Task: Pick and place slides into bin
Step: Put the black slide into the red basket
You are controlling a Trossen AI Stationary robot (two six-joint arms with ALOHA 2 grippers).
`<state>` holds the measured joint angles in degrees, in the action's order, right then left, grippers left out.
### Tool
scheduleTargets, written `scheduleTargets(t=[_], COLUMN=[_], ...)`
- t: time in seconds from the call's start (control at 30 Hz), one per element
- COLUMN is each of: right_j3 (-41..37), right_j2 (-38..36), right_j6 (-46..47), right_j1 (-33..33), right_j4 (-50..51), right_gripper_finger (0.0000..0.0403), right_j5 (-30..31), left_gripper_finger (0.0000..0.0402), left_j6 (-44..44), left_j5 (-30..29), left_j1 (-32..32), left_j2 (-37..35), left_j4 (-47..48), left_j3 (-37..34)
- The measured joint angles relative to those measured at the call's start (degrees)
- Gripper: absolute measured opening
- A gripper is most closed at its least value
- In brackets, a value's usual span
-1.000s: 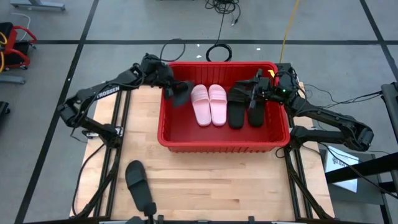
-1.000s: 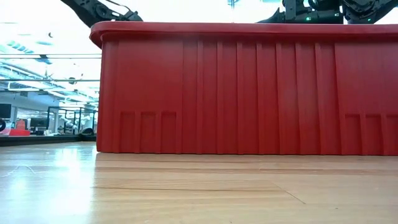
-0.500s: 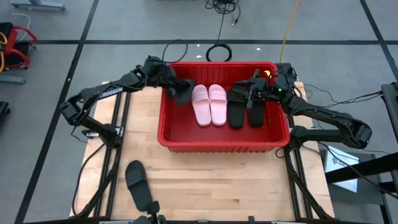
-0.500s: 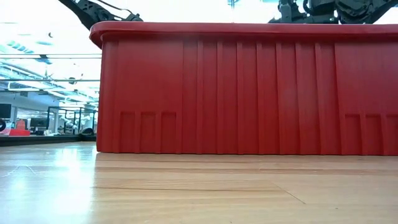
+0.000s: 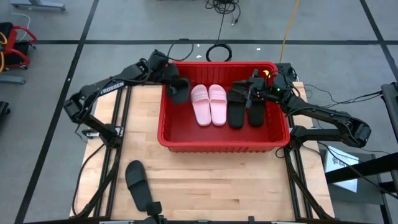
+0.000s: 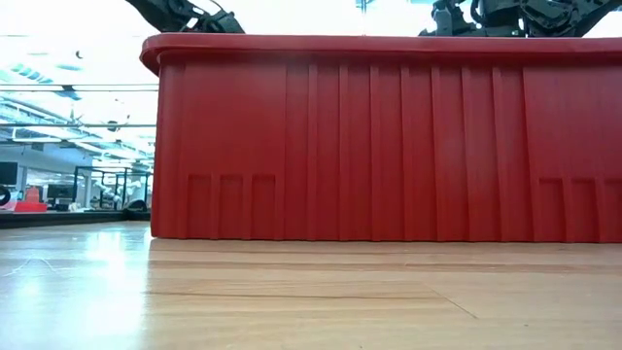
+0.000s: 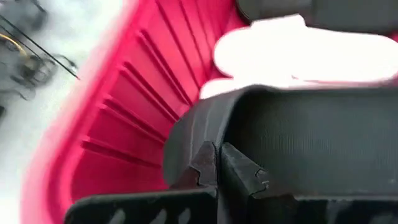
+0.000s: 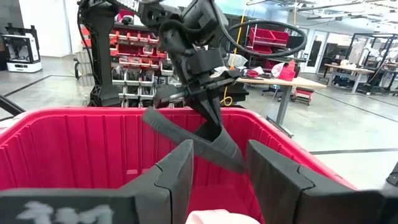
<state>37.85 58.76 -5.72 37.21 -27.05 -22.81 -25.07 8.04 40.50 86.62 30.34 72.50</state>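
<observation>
Four slides [image 5: 226,104] side by side in the bin [image 5: 222,144], a fifth [image 5: 180,91] at its left end, a sixth [image 5: 137,177] on the table [image 5: 211,183] in front.

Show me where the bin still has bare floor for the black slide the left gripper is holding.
The bin has bare floor along its near wall and in the left strip where the left gripper hangs with the black slide. The far middle is crowded: pink pair, then black pair under the open right gripper.
</observation>
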Motion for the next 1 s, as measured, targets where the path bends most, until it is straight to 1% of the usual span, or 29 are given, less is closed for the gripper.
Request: scheduleTargets(t=[0.07, 0.17, 0.37, 0.47, 0.57, 0.7, 0.83, 1.0], right_j3=[0.0, 0.0, 0.0, 0.0, 0.0, 0.0, 0.0, 0.0], right_j2=[0.0, 0.0, 0.0, 0.0, 0.0, 0.0, 0.0, 0.0], right_j6=[0.3, 0.2, 0.3, 0.3, 0.2, 0.1, 0.1, 0.1], right_j1=[0.0, 0.0, 0.0, 0.0, 0.0, 0.0, 0.0, 0.0], right_j4=[0.0, -0.2, -0.5, -0.1, 0.4, 0.4, 0.4, 0.8], right_gripper_finger=[0.0141, 0.0141, 0.0141, 0.0141, 0.0141, 0.0141, 0.0141, 0.0141], right_j5=[0.0, 0.0, 0.0, 0.0, 0.0, 0.0, 0.0, 0.0], left_gripper_finger=[0.0000, 0.0000, 0.0000, 0.0000, 0.0000, 0.0000, 0.0000, 0.0000], left_j6=[-0.5, -2.5, -3.4, -4.0, -4.5, -3.9, -2.8, -2.2], left_j5=[-1.0, -3.1, -4.0, -7.6, -9.1, -9.6, -6.2, -5.5], left_j1=[-0.1, -0.1, -0.6, -1.3, -2.0, -2.6, -2.7, -3.8], left_j2=[0.7, 2.8, 10.4, 12.7, 13.4, 13.5, 13.6, 15.0], left_j4=[3.5, 4.9, 11.0, 11.2, 11.3, 11.5, 13.4, 14.8], left_j3=[1.9, 4.4, 9.2, 9.9, 10.4, 10.5, 10.6, 10.6])
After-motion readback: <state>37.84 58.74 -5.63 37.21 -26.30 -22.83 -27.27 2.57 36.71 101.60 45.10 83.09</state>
